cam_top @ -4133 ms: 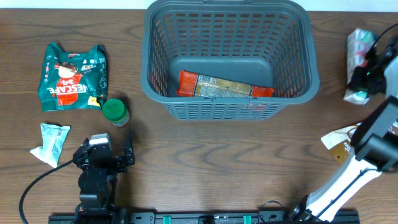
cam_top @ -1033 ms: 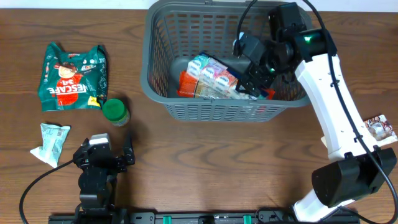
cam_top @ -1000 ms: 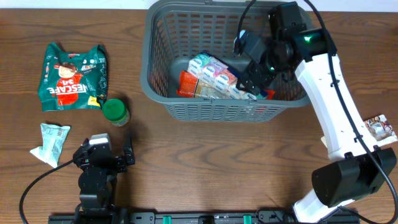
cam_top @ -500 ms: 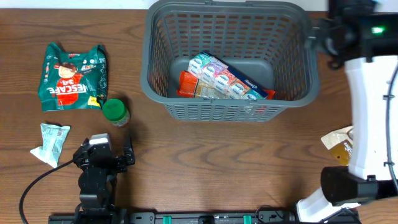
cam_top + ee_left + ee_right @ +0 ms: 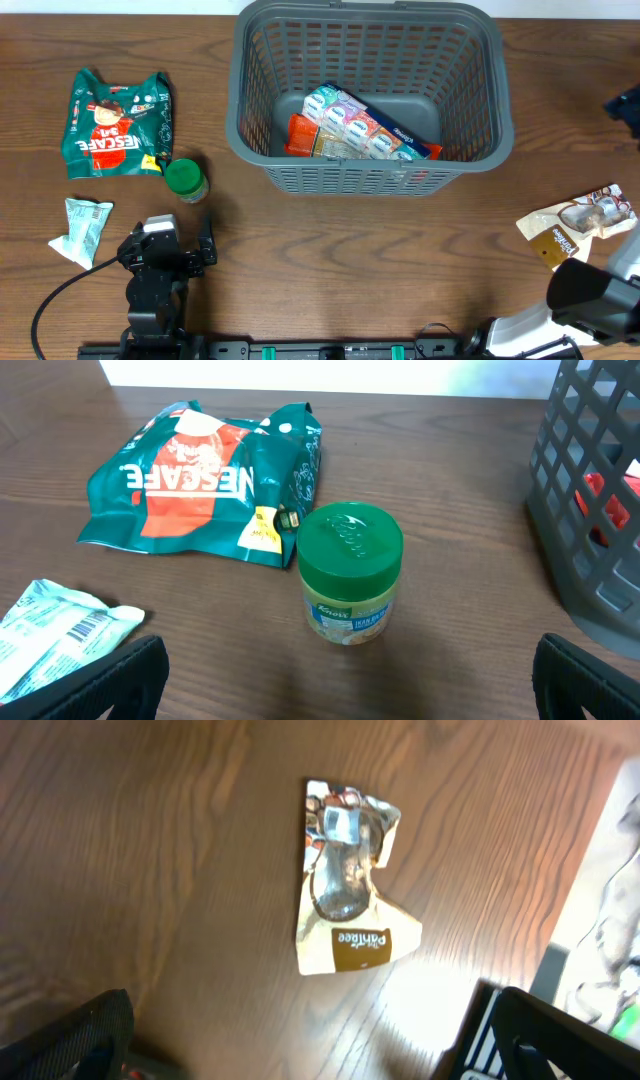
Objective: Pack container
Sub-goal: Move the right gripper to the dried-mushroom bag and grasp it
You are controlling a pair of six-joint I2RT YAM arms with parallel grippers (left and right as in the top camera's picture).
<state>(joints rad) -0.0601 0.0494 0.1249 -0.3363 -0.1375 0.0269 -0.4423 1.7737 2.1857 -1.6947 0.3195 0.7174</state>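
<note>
The container (image 5: 240,120), a dark grey lattice basket, stands at the back middle of the table, and its corner shows in the left wrist view (image 5: 590,490). Inside it lie a red packet (image 5: 303,135) and a multipack of small cartons (image 5: 358,120). My left gripper (image 5: 168,240) rests near the front left, open and empty (image 5: 345,685), facing a green-lidded jar (image 5: 350,575). My right gripper (image 5: 315,1040) hangs open and empty over a brown and white snack packet (image 5: 345,910). In the overhead view only part of the right arm (image 5: 626,100) shows at the right edge.
A green Nescafe bag (image 5: 115,120) lies at the back left, with the green-lidded jar (image 5: 185,180) just in front of it. A small pale green packet (image 5: 80,228) lies left of my left arm. The brown and white snack packet (image 5: 580,225) sits near the table's right edge.
My right gripper left the carton multipack lying in the basket, rose out and swung right, past the basket to the table's right edge. The left arm has not moved.
</note>
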